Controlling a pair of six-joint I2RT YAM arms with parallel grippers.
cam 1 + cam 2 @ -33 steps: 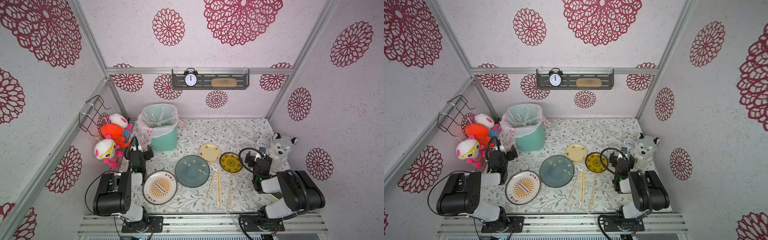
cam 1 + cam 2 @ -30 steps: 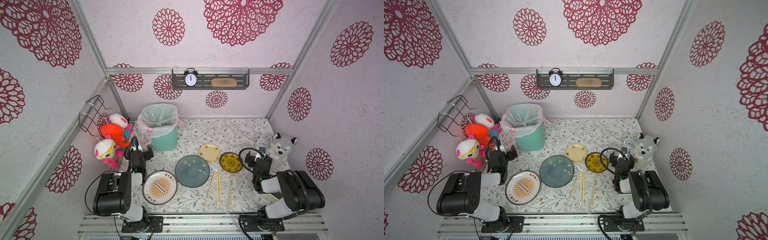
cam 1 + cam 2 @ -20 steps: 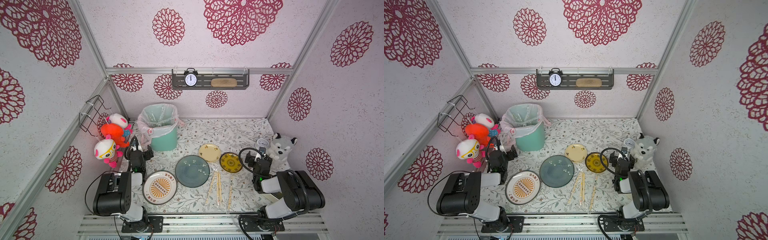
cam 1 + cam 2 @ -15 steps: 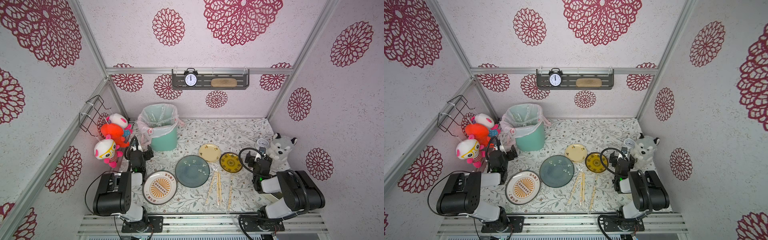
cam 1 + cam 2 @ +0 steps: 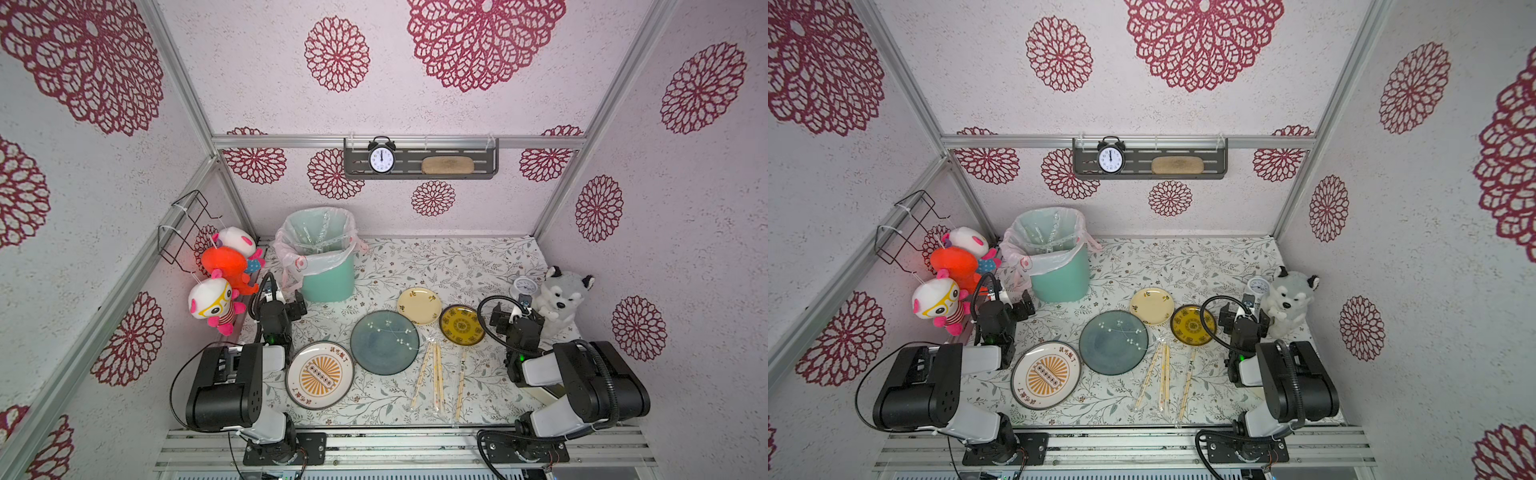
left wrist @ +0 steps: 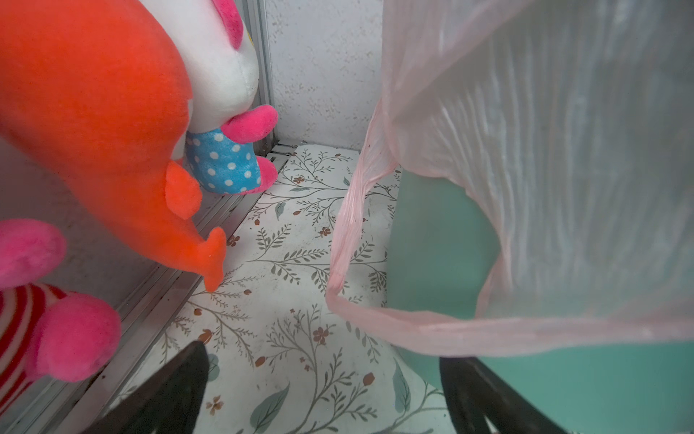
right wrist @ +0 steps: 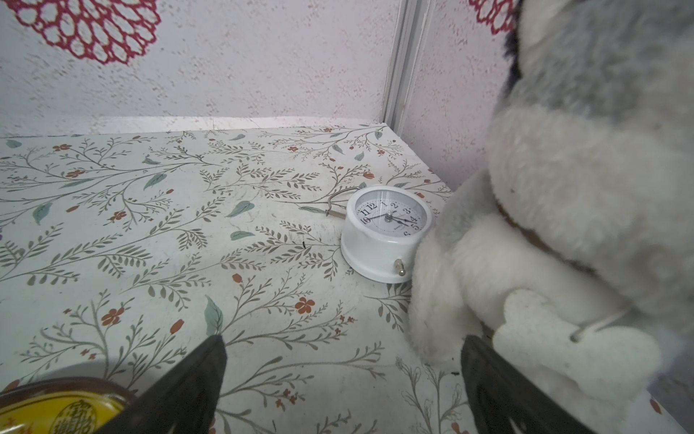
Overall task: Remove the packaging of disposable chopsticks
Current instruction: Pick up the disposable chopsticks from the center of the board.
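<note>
Three pairs of disposable chopsticks (image 5: pixel 437 374) (image 5: pixel 1166 374) lie side by side near the table's front edge, in front of the blue-grey plate. Thin clear packaging (image 5: pixel 461 365) (image 5: pixel 1191 364) still sleeves them; the right pair shows a small printed patch. My left gripper (image 5: pixel 283 298) (image 6: pixel 325 357) is open and empty, low beside the teal bin, far left of the chopsticks. My right gripper (image 5: pixel 515 316) (image 7: pixel 343 342) is open and empty too, next to the husky plush, right of and behind the chopsticks. Neither wrist view shows the chopsticks.
A teal bin (image 5: pixel 328 286) (image 6: pixel 432 244) with a pinkish liner (image 6: pixel 525 150) stands back left. Several plates (image 5: pixel 384 343) fill the middle. Plush toys (image 5: pixel 224 266) (image 6: pixel 94 94) hang on the left wall. A husky plush (image 5: pixel 565 295) (image 7: pixel 563 225) and white clock (image 7: pixel 390 225) sit at the right.
</note>
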